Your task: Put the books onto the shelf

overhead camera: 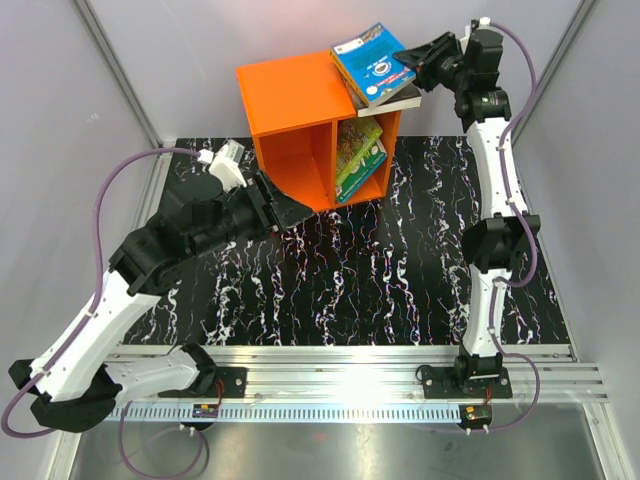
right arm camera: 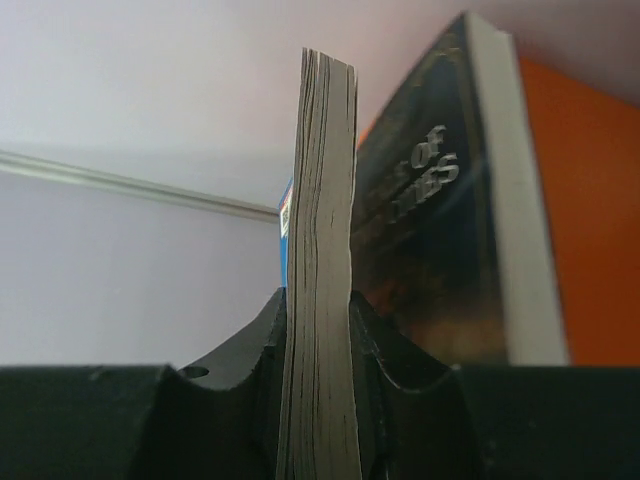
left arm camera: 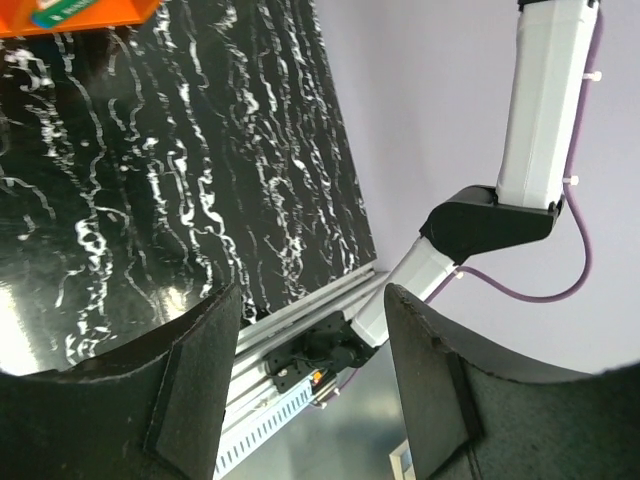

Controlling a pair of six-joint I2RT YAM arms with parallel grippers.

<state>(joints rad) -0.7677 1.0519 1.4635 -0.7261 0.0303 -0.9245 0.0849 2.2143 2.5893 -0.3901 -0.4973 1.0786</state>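
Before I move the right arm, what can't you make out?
Top view: whether the blue book rests on the dark book beneath; it covers the contact.
Top view: the left jaws hide the lower left edge of the orange shelf.
Right wrist view: the dark book's title is blurred; the clamped blue book shows only page edges.
Left wrist view: the shelf is cut off by the top edge.

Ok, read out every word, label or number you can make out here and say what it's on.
"OF": on the cover of the dark brown book, seen by the right wrist camera.
"IES": the line below on the same cover, its first letters blurred.
Blue book: print around its emblem too small to read.
Illustrated books in the orange shelf: cover print too small to read.
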